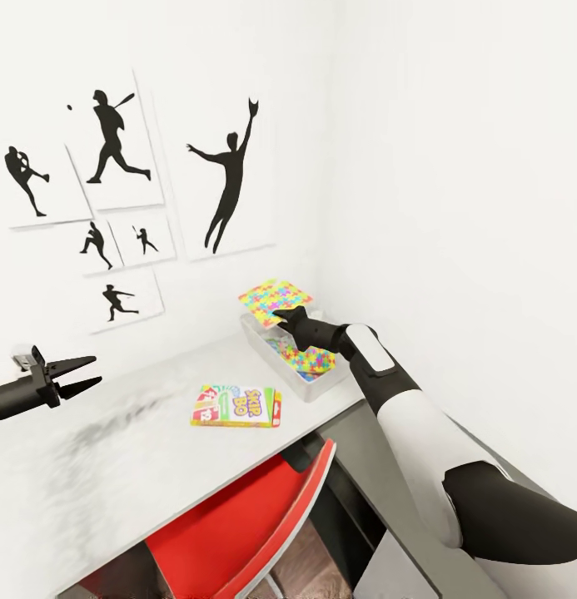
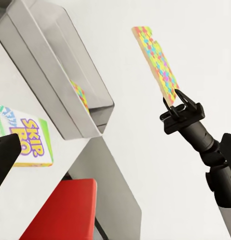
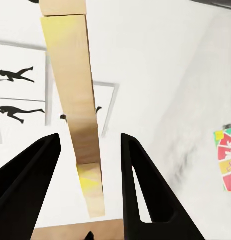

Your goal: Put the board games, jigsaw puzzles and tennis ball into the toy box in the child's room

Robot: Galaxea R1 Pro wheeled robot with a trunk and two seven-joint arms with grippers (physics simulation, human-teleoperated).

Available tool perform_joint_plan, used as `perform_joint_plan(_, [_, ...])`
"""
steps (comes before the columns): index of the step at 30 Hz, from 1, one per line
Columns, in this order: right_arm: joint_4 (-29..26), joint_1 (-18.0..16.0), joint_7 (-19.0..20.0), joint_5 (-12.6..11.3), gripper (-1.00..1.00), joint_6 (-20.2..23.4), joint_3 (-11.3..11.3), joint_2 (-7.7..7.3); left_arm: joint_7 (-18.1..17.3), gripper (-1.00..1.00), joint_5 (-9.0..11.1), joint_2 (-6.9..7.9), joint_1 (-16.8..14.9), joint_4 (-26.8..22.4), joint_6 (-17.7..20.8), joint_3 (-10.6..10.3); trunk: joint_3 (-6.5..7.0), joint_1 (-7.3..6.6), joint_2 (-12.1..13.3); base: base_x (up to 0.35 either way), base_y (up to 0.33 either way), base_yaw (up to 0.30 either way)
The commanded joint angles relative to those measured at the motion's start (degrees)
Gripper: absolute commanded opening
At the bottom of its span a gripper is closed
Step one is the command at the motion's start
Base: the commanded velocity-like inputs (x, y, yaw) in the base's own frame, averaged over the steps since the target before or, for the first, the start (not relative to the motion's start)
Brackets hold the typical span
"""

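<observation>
The right claw (image 1: pixel 281 316) is clamped on one edge of a jigsaw puzzle (image 1: pixel 276 298), holding the multicolour sheet up over the far end of the toy box (image 1: pixel 317 386). From the left wrist view the sheet (image 2: pixel 156 60) stands tilted in the air, well above the grey bin (image 2: pixel 55 75), gripped at its lower corner by the right claw (image 2: pixel 176 102). Looking along the right claw's fingers (image 3: pixel 25 180), the puzzle's pale edge (image 3: pixel 78 100) runs between them.

A second jigsaw puzzle (image 1: pixel 309 359) lies flat inside the toy box, which sits at the corner of the worktop (image 1: pixel 113 449) against the white wall.

A Skip-Bo game box (image 1: pixel 236 406) lies flat on the light grey worktop, near the toy box but apart from it, above the red chair (image 1: pixel 246 524).

The left claw (image 1: pixel 82 373) hangs spread wide over the worktop's left side, gripping nothing, well apart from the game box. Black silhouette sports pictures (image 1: pixel 230 179) hang on the wall behind.
</observation>
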Motion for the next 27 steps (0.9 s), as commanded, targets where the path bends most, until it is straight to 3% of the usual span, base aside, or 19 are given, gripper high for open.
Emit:
perform_joint_plan(1, [-0.1,-0.1,-0.6,-0.6,-1.0,0.0,0.0,0.0,-0.3,1.0,-0.2,-0.02,-0.1,0.0,0.6,0.1,-0.22,0.03,-0.1,0.0,0.0,0.0])
perform_joint_plan(5, [0.0,-0.1,-0.7,-0.7,-1.0,0.3,0.0,0.0,-0.3,1.0,-0.2,-0.25,-0.1,0.0,0.6,0.0,-0.6,0.03,-0.1,0.0,0.0,0.0])
perform_joint_plan(13, [-0.3,-0.1,-0.7,-0.9,-1.0,0.7,-1.2,-2.56,-0.3,1.0,-0.2,-0.36,-0.1,0.1,0.6,0.2,-1.33,0.03,-0.1,0.0,-0.028,-0.044])
perform_joint_plan(17, [-0.3,-0.1,-0.7,-0.9,-1.0,1.1,-1.6,-2.79,-0.3,1.0,0.1,-0.29,-0.1,0.1,0.6,0.4,-1.66,0.03,-0.1,0.0,-0.012,-0.128])
perform_joint_plan(20, [-0.3,-0.1,-0.7,-0.9,-1.0,1.5,-1.7,-2.8,-0.3,1.0,1.6,-0.26,-0.1,0.1,0.6,0.3,-1.91,0.03,-0.1,0.0,-0.003,-0.137])
perform_joint_plan(23, [-0.3,-0.1,-0.8,-0.9,-1.0,1.8,-1.7,-2.79,-0.3,1.0,4.6,-0.22,-0.1,0.1,0.6,0.0,-2.15,0.03,-0.1,0.0,-0.001,-0.139])
perform_joint_plan(27, [-0.3,-0.1,-0.8,-0.9,-1.0,1.9,-1.8,-2.79,-0.3,1.0,5.9,-0.2,-0.1,0.1,0.6,-0.2,-2.48,0.03,-0.1,0.0,0.0,-0.139])
